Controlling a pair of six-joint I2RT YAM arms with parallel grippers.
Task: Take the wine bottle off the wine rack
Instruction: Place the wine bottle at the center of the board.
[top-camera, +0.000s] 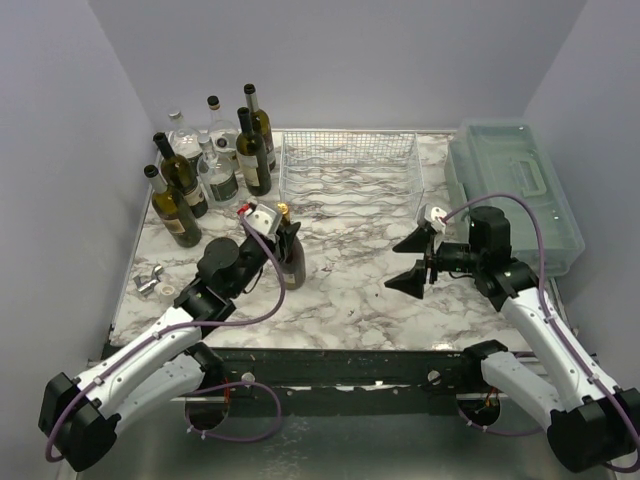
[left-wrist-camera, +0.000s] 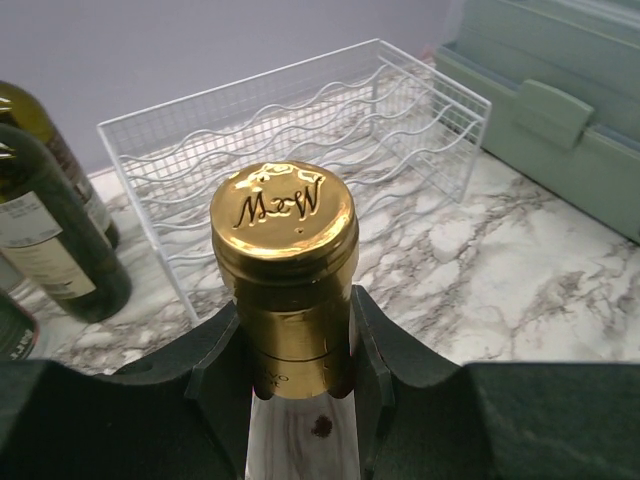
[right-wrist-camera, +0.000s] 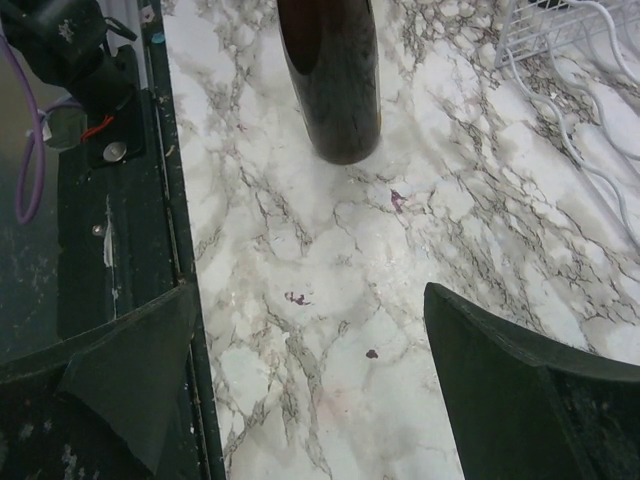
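One wine bottle hung upright over the desk, just in front of the wine rack and clear of it. My left hand was clamped around its gold-capped neck. My right hand hung wide open over the marble, right of the bottle, gripping nothing.
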